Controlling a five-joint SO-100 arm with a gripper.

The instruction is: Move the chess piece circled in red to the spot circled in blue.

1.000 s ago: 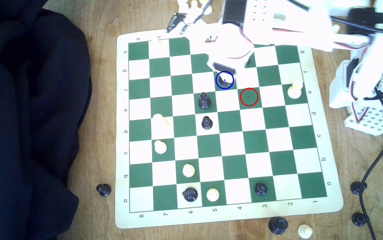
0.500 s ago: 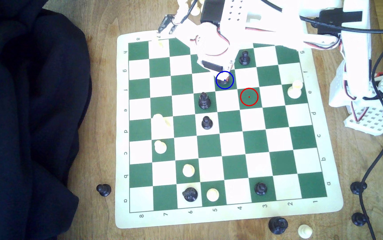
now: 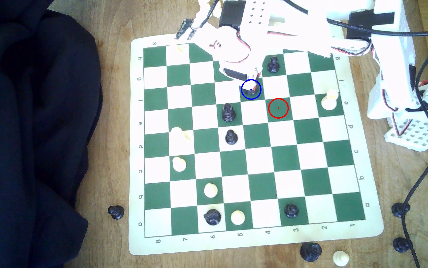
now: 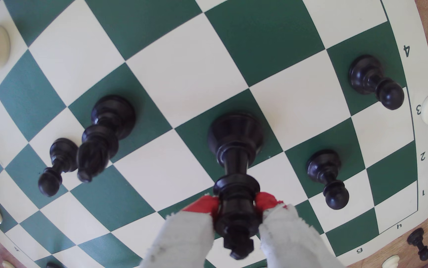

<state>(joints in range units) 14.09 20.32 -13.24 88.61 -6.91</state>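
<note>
Wrist view shows the gripper (image 4: 237, 206) pinching the king (image 4: 236, 154) just under its crown: the two red-tipped, white-wrapped fingers (image 4: 202, 204) press on either side of the piece's upper collar. The king stands upright with its base on a green square of the board (image 4: 182, 64). Exterior view puts that base inside the blue ring (image 3: 251, 89), with the white arm (image 3: 236, 51) reaching in from the far right and covering the piece's top. The red ring (image 3: 278, 108) marks a bare green square one step nearer and to the exterior view's right, diagonally touching the blue-ringed square. A pointed black piece (image 3: 228, 112) stands on the green square diagonally nearer and to the exterior view's left of the king, and a black pawn (image 3: 231, 136) sits one square nearer than that. Another black pawn (image 3: 273, 64) stands farther off, to the exterior view's right of the gripper.
</note>
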